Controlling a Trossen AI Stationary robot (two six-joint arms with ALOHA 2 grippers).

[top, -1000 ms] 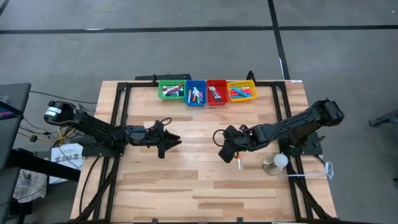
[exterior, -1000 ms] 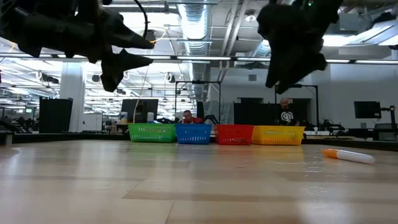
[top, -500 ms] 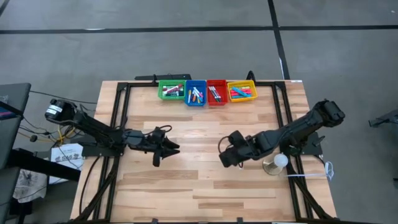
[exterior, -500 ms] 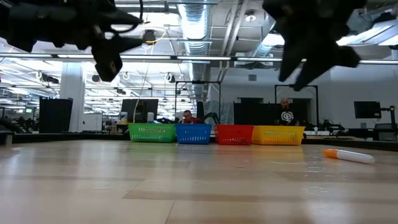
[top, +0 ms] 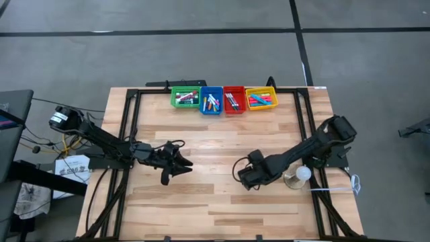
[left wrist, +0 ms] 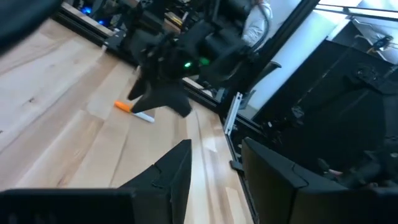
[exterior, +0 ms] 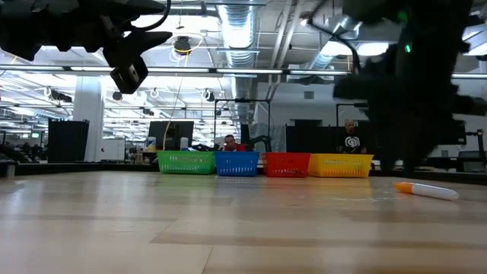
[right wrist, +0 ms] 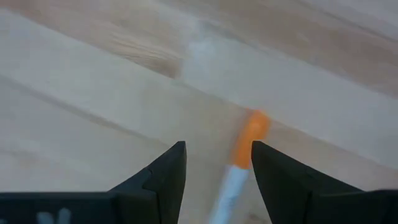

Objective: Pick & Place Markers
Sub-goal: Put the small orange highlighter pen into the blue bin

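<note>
Fingers [right wrist: 168, 174] closing above orange marker [right wrist: 244, 155] on wooden table [top: 201, 202]; bins [top: 223, 99] lining up at 12 o'clock; now lowering, right gripper [top: 243, 176].

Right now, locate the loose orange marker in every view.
High: hidden under the right end effector.
Low: marker flat on the table, right of the yellow bin.
Left wrist: under the far arm.
Right wrist: between the fingers.
Shared landmark: right end effector.
</note>
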